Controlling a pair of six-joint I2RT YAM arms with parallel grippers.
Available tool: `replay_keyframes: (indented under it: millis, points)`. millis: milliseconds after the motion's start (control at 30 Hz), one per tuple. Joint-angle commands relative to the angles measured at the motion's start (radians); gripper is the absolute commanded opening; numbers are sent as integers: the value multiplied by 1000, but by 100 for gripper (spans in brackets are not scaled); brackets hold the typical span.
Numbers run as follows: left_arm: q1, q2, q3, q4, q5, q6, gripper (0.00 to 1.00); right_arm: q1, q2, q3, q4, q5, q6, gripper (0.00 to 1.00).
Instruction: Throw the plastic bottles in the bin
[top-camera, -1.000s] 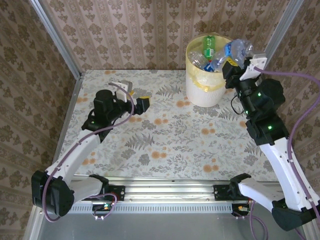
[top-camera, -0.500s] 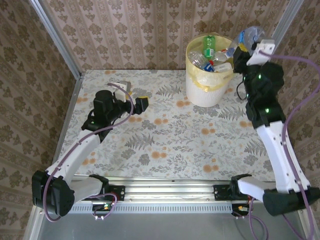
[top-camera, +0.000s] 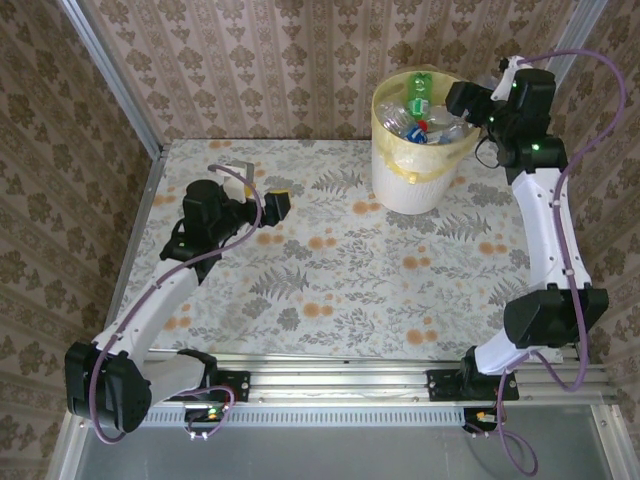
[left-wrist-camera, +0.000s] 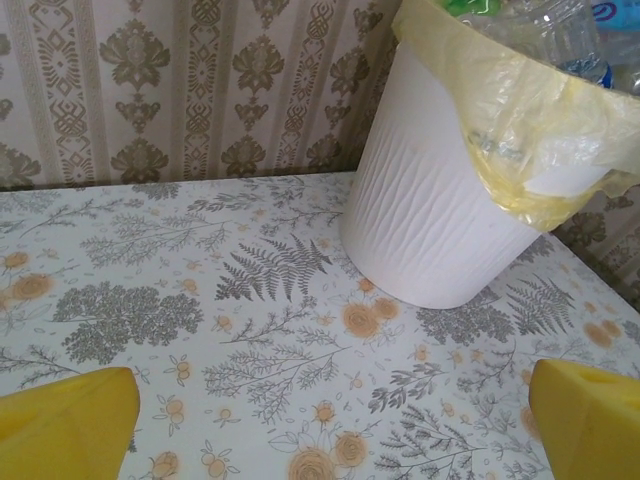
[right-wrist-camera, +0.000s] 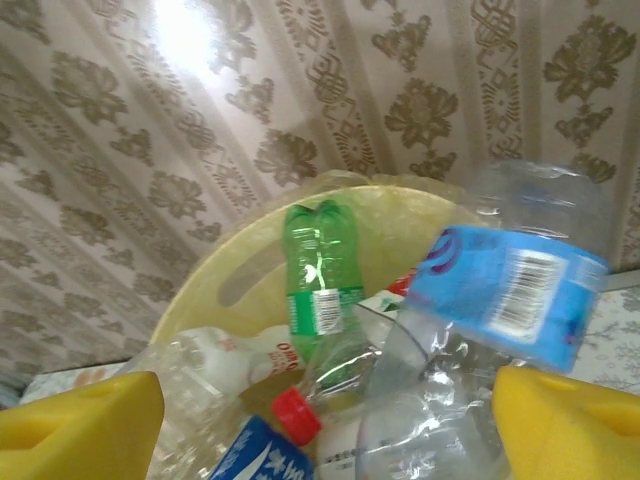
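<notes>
The bin (top-camera: 410, 185) is a white bucket with a yellow liner, standing at the back right of the table. It holds several plastic bottles, among them a green one (top-camera: 418, 88). My right gripper (top-camera: 482, 90) hangs over the bin's right rim. In the right wrist view it (right-wrist-camera: 320, 430) is open, its yellow fingers (right-wrist-camera: 80, 425) wide apart. A clear bottle with a blue label (right-wrist-camera: 505, 285) lies loose between them, close to the right finger, above the green bottle (right-wrist-camera: 325, 280) and a red cap (right-wrist-camera: 295, 413). My left gripper (top-camera: 260, 188) is open and empty, left of the bin (left-wrist-camera: 440, 220).
Patterned walls close in the table behind and to the right of the bin, and a metal rail (top-camera: 110, 75) runs along the left side. The flowered tabletop (left-wrist-camera: 270, 340) lies bare between my left gripper (left-wrist-camera: 328, 425) and the bin.
The right arm has come down and swung back over the bin's rim. Its jaws have opened and let go of the blue-labelled bottle. The left arm has barely moved.
</notes>
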Motion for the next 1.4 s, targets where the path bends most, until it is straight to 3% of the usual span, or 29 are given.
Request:
replay_keyframes:
  millis: [0, 400, 533, 667, 867, 967, 1067, 1233, 1367]
  points:
    - [9, -9, -14, -8, -10, -19, 100, -13, -70, 3, -33, -60, 25, 87]
    - [29, -27, -40, -3, -11, -31, 100, -42, -135, -34, -47, -128, 24, 91]
    - [41, -39, -50, -6, -17, -28, 100, -42, -183, -76, -35, -180, 15, 99]
    - [73, -40, -66, -17, -32, -47, 100, -42, -259, -179, 4, -200, -26, 100]
    - [102, -41, -137, -13, -183, -54, 100, -42, -376, -412, 9, -193, -47, 100]
    - [113, -39, -178, -13, -289, -43, 100, -41, -437, -577, 25, -111, -53, 100]
    - [121, -39, -225, 3, -426, -9, 100, -42, -485, -742, 93, 48, -90, 100]
    - [141, -21, -318, 138, -617, 126, 100, -45, -528, -1003, 359, 328, -128, 100]
    - [160, -10, -405, 303, -698, 223, 100, -45, -483, -1145, 599, 418, -183, 100]
